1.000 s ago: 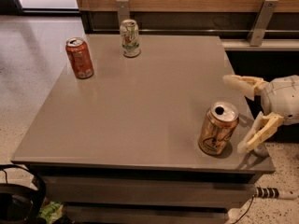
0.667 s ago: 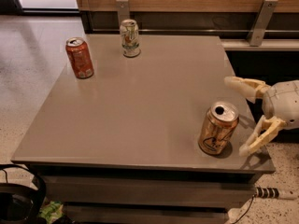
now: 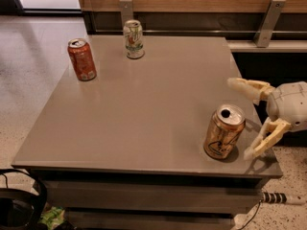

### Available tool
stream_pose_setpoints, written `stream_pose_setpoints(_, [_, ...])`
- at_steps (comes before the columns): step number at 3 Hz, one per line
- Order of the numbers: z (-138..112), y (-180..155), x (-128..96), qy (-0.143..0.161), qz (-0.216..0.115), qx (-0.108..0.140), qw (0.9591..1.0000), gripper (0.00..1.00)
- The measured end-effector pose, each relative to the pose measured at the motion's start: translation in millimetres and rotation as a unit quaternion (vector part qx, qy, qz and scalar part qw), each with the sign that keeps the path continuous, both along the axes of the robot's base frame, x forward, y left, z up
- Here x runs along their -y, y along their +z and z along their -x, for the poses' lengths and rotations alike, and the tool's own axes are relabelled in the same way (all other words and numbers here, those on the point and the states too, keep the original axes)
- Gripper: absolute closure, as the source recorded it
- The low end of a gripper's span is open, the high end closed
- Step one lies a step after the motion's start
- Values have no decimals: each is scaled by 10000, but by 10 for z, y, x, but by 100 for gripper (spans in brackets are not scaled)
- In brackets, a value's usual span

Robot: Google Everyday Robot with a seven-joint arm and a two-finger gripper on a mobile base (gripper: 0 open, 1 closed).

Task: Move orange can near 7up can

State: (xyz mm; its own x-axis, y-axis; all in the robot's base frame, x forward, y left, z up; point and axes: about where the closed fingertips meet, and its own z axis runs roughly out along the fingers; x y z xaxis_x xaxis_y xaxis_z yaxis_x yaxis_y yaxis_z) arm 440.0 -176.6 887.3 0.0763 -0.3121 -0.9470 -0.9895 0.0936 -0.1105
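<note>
At the table's (image 3: 144, 123) near right corner, the gripper (image 3: 240, 119) hangs wide open, holding nothing, just beside the upright orange can (image 3: 223, 134). Neither has shifted in 1 second, so the grasp is likely still to come. The can's mouth is open, contents unseen. The 7up can (image 3: 134, 40) stands well apart at the far edge.

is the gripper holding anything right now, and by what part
Nothing is held. The gripper is open just to the right of the orange can, with neither finger closed on it.
</note>
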Motion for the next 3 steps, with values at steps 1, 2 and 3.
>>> stream_pose_setpoints(1, [116,20,-107,44,-175,66,9998,0])
stream_pose_setpoints(2, [207,16,-170,26,-304,116,9995,0])
stream_pose_setpoints(3, [232,-12,-194,-15,-337,115,9994,0])
